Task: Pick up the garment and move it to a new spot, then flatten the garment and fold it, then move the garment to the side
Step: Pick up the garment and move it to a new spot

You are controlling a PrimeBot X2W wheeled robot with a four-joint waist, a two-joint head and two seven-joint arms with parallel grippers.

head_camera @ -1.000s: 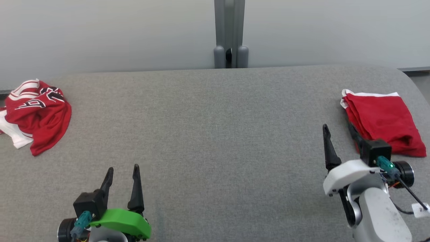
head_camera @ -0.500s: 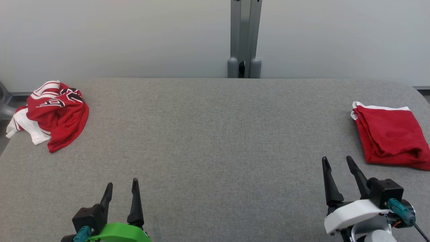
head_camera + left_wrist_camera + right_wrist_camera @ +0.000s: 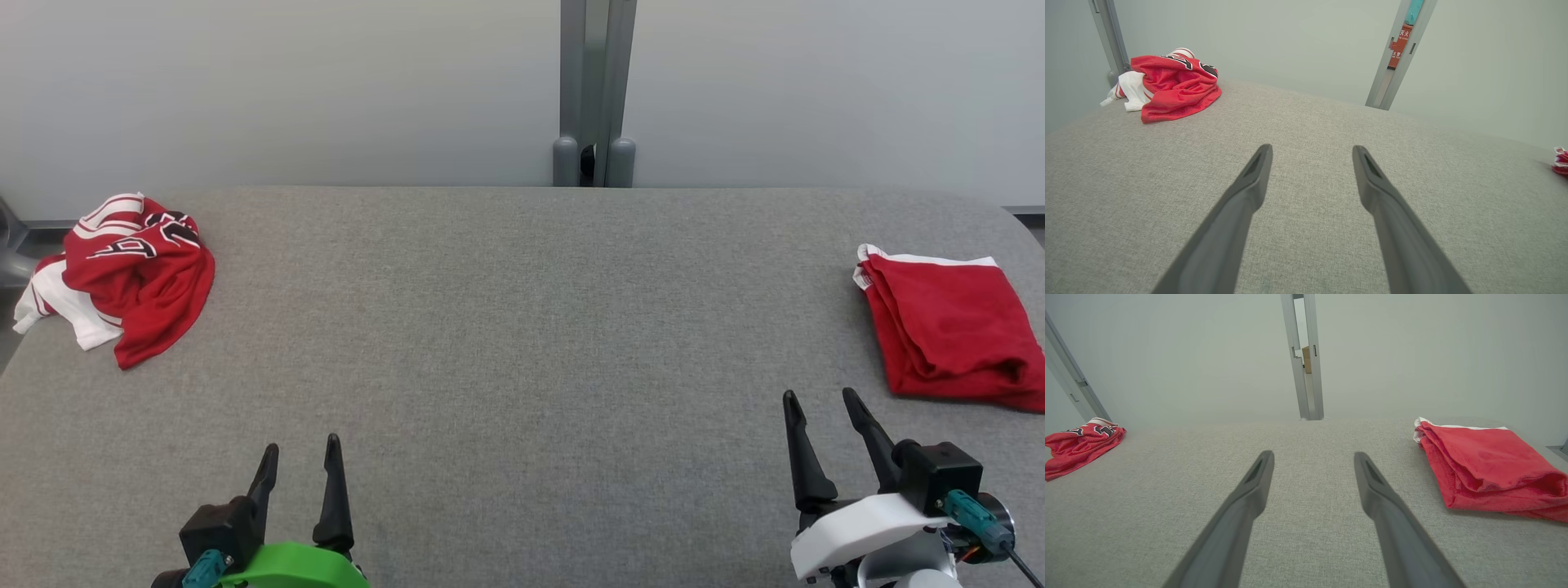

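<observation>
Head view puts both my arms at the near edge of the grey fabric surface [image 3: 522,327], left jaws at the near left and right jaws at the near right. Each pair is spread wide, grips nothing, and points toward the far side. In both wrist views the grey weave shows between the tips.

A folded red garment [image 3: 947,335] with white trim lies by the right edge, just beyond my right jaws and to their right, near but not touching. It is a compact, roughly squared stack, its layers showing along the left side. I judge it was parked out there on purpose, to keep the middle available for work.

A crumpled red-and-white jersey [image 3: 135,278] with black lettering is heaped at the far left corner, well apart from my left jaws, with a white part spilling toward the left edge. I take this as the garment waiting to be picked up and brought to the middle, where both arms can reach it. Wide jaws suit that, ready to pinch a raised fold. Soft cloth will drape and drag, so the lift should carry it clear. Beyond the far edge a grey post [image 3: 593,90] stands against a pale wall.
</observation>
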